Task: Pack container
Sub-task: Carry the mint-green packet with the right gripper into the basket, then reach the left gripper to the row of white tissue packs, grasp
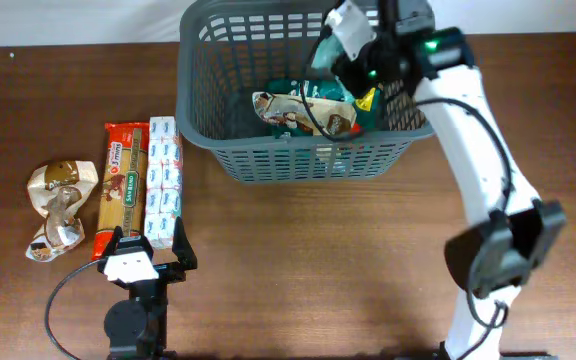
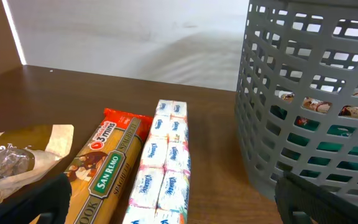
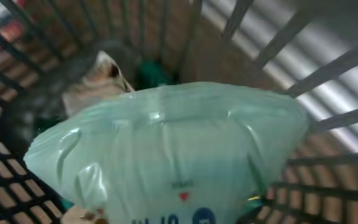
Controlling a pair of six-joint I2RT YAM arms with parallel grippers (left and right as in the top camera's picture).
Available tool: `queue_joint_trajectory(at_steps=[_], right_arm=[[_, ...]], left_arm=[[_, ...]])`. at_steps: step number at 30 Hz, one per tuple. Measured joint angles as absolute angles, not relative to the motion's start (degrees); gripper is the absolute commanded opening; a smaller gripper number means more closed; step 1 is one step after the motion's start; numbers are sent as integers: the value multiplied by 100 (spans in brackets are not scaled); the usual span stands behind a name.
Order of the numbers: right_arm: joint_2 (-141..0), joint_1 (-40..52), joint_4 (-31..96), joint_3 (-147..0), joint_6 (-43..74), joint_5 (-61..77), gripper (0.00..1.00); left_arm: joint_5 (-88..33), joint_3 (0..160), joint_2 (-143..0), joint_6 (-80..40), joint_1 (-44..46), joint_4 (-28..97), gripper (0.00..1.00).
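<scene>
Overall: we're mid-pack. Some goods are in, others wait on the table (image 1: 318, 270).
Container: dark grey basket (image 1: 298, 160), upright, upper centre of the overhead frame. It also fills the right side of the left wrist view (image 2: 303, 93).
R arm: comes up from the lower right and reaches over the basket's right rim. The right gripper (image 1: 348, 68) sits inside, at the basket's upper right.
R jaws: nearly shut. In the right wrist view a pale green packet (image 3: 166, 143) spans the frame, with no spread fingers at the lower corners. It hangs very close to the cam, so it's most likely gripped.
Why so low: we judge a release down between the walls lets the packet settle beside the other goods, not tumble.
Already in: brown-cream snack bag (image 1: 298, 112) lies mid-basket, with a teal packet (image 1: 326, 90) just behind it.
L arm: lower left of frame. The left gripper (image 1: 151, 242) has jaws wide apart, holds nothing and points at the waiting row, prob. ready for a pick.
Waiting: spaghetti pack (image 1: 123, 185) and tissue strip (image 1: 164, 185) lie side by side, touching. A crumpled bag (image 1: 58, 205) sits further left.
Overhead only: both arms and the whole layout.
L wrist only: goods glimpsed thru the basket slots.
R wrist only: the print on the pale green packet, with lattice on all sides, so it's inside.
</scene>
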State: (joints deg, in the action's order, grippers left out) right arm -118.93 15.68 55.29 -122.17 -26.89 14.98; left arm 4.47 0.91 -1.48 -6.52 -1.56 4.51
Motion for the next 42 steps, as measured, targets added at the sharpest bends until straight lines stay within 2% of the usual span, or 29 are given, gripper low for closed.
queue_joint_trajectory(at_steps=[1, 2, 3, 4, 5, 7, 12, 15, 20, 21, 23, 26, 35, 36, 39, 42], right_arm=[[-12014, 1570, 5555, -12204, -2672, 1479, 24], [-12077, 1570, 5590, -12202, -2672, 1474, 47], [-12108, 1568, 5618, -12202, -2650, 1472, 65], [-12121, 1568, 5688, -12202, -2637, 1455, 70], [-12121, 1568, 5717, -12202, -2620, 1441, 70], [-12121, 1568, 5767, -12202, -2556, 1389, 80], [-11920, 1406, 5837, -12195, -2117, 1133, 86], [-11367, 952, 5872, -12191, -1702, 963, 90], [-10405, -486, 5944, -12213, -1074, 858, 93], [-10280, -1028, 6069, -12237, -926, 840, 94], [-10269, -1446, 6228, -12241, -801, 840, 100], [-10383, -2016, 6508, -12239, -362, 996, 99], [-10412, -2150, 6733, -12234, -121, 1216, 99], [-10412, -2150, 6731, -12234, -119, 1221, 99], [-10412, -2150, 6731, -12234, -104, 1253, 99], [-10412, -2150, 6744, -12234, -91, 1275, 99]], left_arm=[[447, 91, -148, -652, -156, 451, 99], [447, 91, -148, -652, -156, 451, 99], [447, 91, -148, -652, -156, 451, 99], [447, 91, -148, -652, -156, 451, 99], [447, 91, -148, -652, -156, 451, 99], [447, 91, -148, -652, -156, 451, 99], [447, 91, -148, -652, -156, 451, 99], [447, 91, -148, -652, -156, 451, 99], [447, 91, -148, -652, -156, 451, 99], [447, 91, -148, -652, -156, 451, 99], [447, 91, -148, -652, -156, 451, 99], [447, 91, -148, -652, -156, 451, 99], [366, 137, -148, -655, -156, 89, 99], [340, 176, -148, -655, -156, 174, 99], [460, 943, -331, -672, -156, 1723, 99], [934, 2499, -1031, -679, -156, 2961, 99]])
